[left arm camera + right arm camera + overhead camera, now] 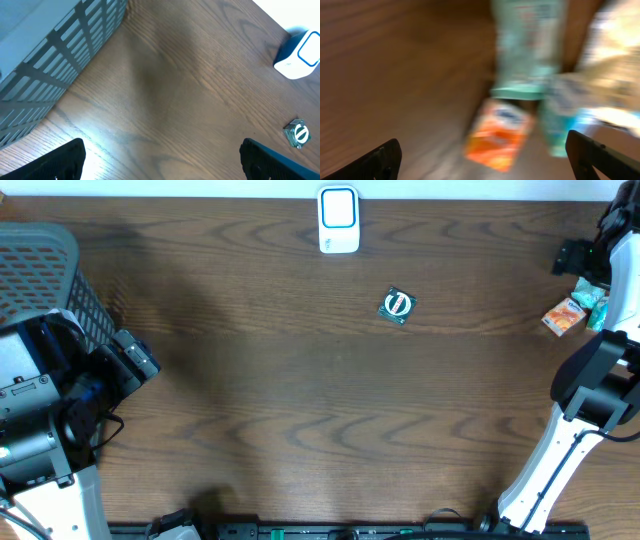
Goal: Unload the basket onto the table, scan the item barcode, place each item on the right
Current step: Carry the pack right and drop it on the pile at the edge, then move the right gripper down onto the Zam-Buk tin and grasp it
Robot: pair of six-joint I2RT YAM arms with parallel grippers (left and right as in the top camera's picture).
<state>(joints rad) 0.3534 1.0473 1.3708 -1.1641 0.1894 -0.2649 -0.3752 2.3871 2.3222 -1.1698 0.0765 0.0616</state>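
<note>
here, right gripper [482, 154] gapes over a blurred orange item [500, 132], possibly a carton.

White left arm [50, 505] and right arm [545, 465], black joints, dark jaws.

The desk [300, 400] is dark brown wood with wavy, lighter grain. At its far edge, the scanner [339, 220] is white with a blue-outlined face. The square packet [397, 305] is dark green, marked with a white ring crossed by a bar. Near the right edge are an orange packet [563, 317] and mint-green pouches [594, 305]. The basket [50, 270] is a grey lattice.
</note>
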